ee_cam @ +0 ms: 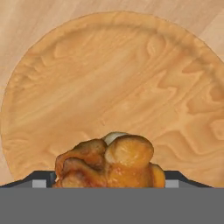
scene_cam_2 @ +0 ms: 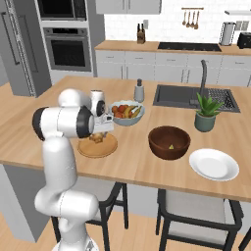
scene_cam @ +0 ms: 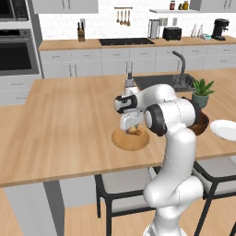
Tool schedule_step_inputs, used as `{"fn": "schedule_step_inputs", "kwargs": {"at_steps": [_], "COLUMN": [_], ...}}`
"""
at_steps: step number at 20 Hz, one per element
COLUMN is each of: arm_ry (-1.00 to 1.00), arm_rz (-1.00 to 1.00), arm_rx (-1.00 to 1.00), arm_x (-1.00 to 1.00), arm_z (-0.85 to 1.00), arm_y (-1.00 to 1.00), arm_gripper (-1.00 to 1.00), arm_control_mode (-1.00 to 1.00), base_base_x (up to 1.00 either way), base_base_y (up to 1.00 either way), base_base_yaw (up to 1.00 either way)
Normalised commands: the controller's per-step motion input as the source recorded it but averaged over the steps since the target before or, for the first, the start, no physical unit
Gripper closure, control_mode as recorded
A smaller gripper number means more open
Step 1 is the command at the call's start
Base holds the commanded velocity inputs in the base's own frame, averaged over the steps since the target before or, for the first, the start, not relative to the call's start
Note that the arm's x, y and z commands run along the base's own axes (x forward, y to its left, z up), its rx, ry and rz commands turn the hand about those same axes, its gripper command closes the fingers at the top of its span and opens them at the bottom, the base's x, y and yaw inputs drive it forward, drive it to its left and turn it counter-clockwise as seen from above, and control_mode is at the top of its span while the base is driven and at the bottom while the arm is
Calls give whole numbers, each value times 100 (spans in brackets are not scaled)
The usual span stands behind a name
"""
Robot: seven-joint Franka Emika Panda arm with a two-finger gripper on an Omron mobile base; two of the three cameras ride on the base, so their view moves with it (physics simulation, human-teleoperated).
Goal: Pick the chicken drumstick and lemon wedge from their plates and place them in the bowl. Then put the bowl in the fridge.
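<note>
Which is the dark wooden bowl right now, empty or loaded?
Loaded, partly. In the right base view the bowl holds the lemon wedge on its floor; the chicken drumstick is over the wood plate.

Both base cams sit behind the arm, left and right, looking forward and down across the long light-wood island counter (scene_cam: 69,120), so they share it. Hand cam's super close, facing the flat round light-wood plate (ee_cam: 113,78).
</note>
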Motion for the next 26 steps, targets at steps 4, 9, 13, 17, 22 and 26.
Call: {"fn": "schedule_step_inputs", "kwargs": {"at_steps": [4,9,13,17,22,26], "arm_ry": [-12,-13,-11,0,1,0], "arm_rz": [-11,-18,-22,-26,-25,-26], "arm_rx": [0,0,-1,0,-1,-3], "arm_x": [-97,-79,-53,-10,-8,1], "arm_z": [100,88,75,66,58,10], "arm_y": [-37,-59,-57,-76,-79,-71], "arm_gripper": [100,100,100,100,100,100], "arm_control_mode": [-100,-100,-100,-100,-100,-100], "base_base_x": [0,0,0,0,0,0], "base_base_y": [0,0,0,0,0,0], "base_base_yaw": [0,0,0,0,0,0]}}
